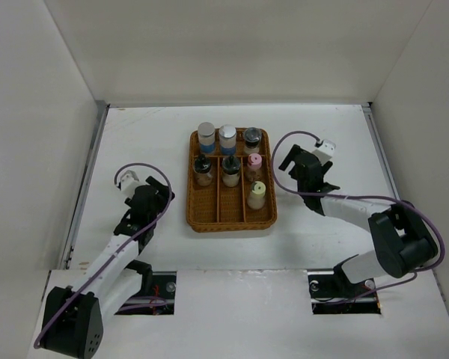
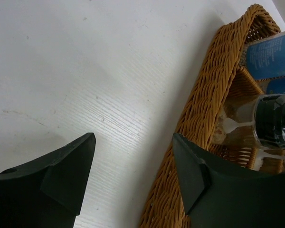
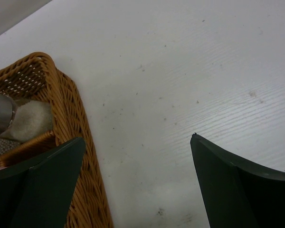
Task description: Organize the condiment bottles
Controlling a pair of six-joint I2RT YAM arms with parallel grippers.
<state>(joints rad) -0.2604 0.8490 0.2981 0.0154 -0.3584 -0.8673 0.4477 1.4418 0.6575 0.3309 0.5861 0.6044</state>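
left end effector near upright condiment bottles

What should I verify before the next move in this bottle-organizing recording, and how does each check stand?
1. Nothing in the left tool, jaws apart: ok.
2. Nothing in the right tool, jaws wide apart: ok.
3. All seven condiment bottles inside the wicker tray: ok.
4. The cream-capped bottle standing upright: ok.
5. The left tool clear of the tray's rim: ok.
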